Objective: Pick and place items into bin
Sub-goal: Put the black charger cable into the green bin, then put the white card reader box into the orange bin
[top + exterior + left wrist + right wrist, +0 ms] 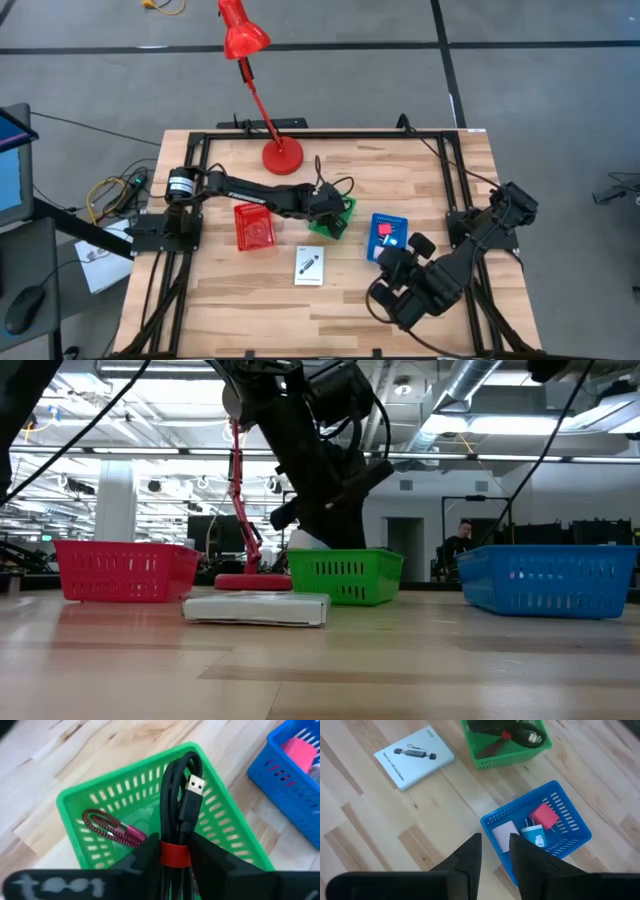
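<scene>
Counting three bins on your desk (250, 300): red bin (254, 226), green bin (100, 800), blue bin (570, 827). Your left pincer (175, 855) grips one black cable (180, 785) over the green one; your right pincer (495, 851) waits slightly parted.

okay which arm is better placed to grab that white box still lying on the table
Right, probably. The left gripper is busy, shut on a black USB cable over the green bin. The right gripper is open and empty, near the blue bin; the white box lies just beyond.
</scene>
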You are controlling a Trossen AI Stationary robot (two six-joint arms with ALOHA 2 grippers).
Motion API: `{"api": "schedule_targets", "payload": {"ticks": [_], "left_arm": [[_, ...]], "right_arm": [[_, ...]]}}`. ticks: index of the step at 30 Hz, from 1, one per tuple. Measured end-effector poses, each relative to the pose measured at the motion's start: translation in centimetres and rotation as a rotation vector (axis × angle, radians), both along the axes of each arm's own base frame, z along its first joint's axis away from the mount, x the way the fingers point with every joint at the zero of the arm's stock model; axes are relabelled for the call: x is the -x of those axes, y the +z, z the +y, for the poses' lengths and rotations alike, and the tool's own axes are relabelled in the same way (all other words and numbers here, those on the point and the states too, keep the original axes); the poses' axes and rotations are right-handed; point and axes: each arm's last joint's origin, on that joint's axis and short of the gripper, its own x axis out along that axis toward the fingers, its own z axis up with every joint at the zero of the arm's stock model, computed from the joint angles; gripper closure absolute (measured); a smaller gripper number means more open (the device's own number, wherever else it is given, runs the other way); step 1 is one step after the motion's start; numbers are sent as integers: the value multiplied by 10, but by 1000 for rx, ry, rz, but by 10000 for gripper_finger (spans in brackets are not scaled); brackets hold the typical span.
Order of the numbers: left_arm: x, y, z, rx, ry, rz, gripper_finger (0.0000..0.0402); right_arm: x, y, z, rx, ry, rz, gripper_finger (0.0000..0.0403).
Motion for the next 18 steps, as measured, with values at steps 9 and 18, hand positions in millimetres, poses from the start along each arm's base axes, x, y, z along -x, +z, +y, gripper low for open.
{"api": "schedule_targets", "payload": {"ticks": [9,18], "left_arm": [[1,9,0,-92,-148,117,275],[26,111,-24,-258,-334,310,278]], "right_arm": [[-1,0,0,-8,-1,-9,310],[-3,0,3,-13,40,-16,310]]}}
